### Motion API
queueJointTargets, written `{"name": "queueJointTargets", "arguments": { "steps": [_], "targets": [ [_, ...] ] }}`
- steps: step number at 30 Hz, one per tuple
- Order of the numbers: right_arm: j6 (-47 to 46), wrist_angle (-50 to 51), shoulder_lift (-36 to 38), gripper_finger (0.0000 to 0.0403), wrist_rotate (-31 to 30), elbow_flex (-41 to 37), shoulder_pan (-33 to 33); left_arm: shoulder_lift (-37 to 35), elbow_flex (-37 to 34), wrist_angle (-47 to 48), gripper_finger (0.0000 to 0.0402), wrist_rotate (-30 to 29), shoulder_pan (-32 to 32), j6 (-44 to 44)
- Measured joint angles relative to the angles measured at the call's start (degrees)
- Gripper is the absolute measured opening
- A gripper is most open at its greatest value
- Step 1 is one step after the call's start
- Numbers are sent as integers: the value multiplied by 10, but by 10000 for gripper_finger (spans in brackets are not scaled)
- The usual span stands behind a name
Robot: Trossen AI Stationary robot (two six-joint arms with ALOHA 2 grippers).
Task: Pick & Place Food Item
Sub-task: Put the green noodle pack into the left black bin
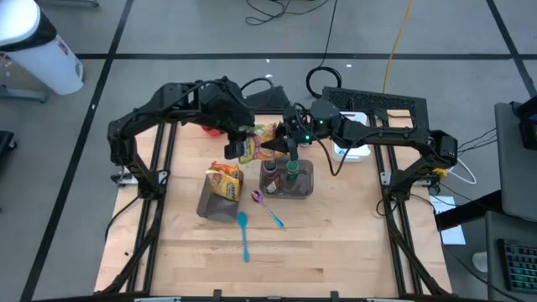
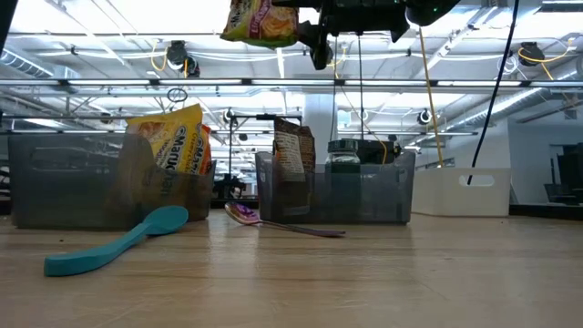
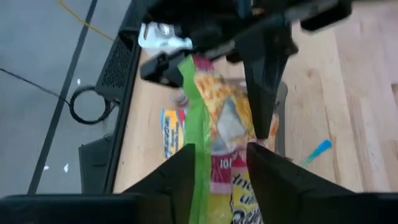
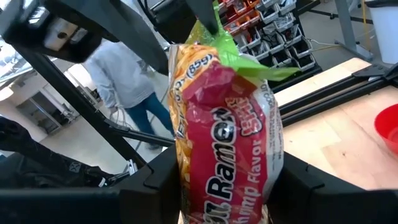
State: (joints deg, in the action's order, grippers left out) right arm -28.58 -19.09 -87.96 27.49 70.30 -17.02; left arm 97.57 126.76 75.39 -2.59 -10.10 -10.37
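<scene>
The two robot arms (image 1: 168,105) are looking black and bumpy, black cables are hanging off them, and a tiny green light (image 1: 307,137) is glowing.

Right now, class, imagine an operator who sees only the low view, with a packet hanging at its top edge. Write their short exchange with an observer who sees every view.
Operator: What is that packet?
Observer: The ramen packet reads shrimp flavor in the right wrist view.
Operator: Which arm has it?
Observer: The right gripper is shut on it; the left gripper is at the packet too.
Operator: Anything on the table I miss?
Observer: A red bowl sits near the left arm.
</scene>
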Motion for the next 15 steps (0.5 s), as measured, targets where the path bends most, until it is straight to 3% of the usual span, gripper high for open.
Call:
{"name": "queueJointTargets", "arguments": {
  "steps": [5,12,15],
  "targets": [
    [19,0,0,161,-1,0,0,-9,24,-16,182,23,-6,11],
    [58,2,3,161,3,0,5,-11,83,-17,189,167,-53,58],
    [82,24,3,160,27,15,15,-9,82,4,185,195,-75,77]
  ]
}}
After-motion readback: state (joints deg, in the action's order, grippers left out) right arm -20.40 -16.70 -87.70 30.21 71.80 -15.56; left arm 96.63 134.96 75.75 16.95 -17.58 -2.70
